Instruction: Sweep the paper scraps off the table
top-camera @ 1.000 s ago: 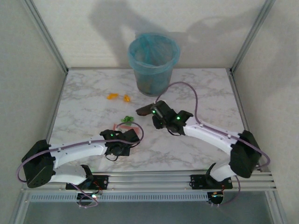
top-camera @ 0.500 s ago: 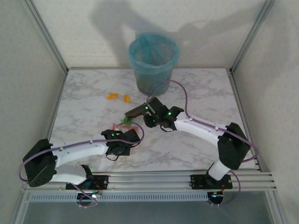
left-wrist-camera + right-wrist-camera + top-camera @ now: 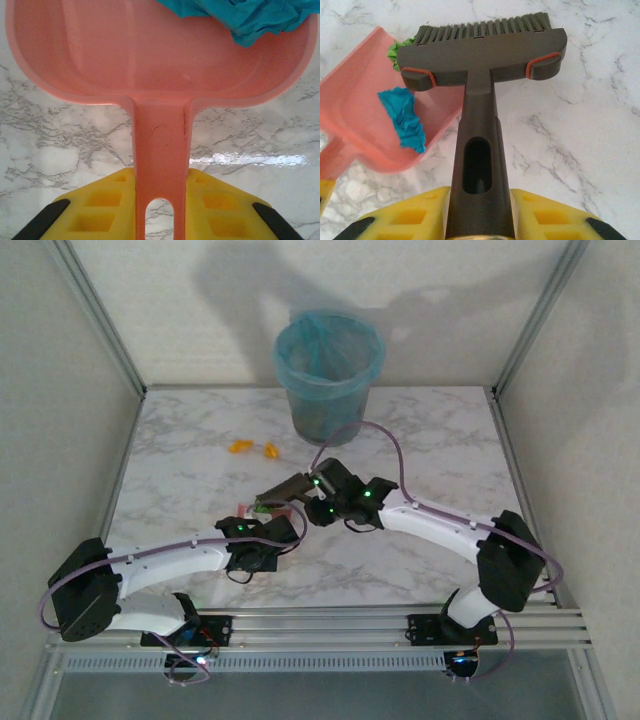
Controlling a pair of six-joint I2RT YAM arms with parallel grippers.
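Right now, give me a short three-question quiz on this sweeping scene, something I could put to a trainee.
1. True or false: the blue scrap lies inside the pink dustpan.
2. What is the right gripper closed on? A) the brush B) a sponge C) a cup
3. Fill in: in the top view, ___ orange scraps lie on the table.

Key: 1 true; 2 A; 3 two.
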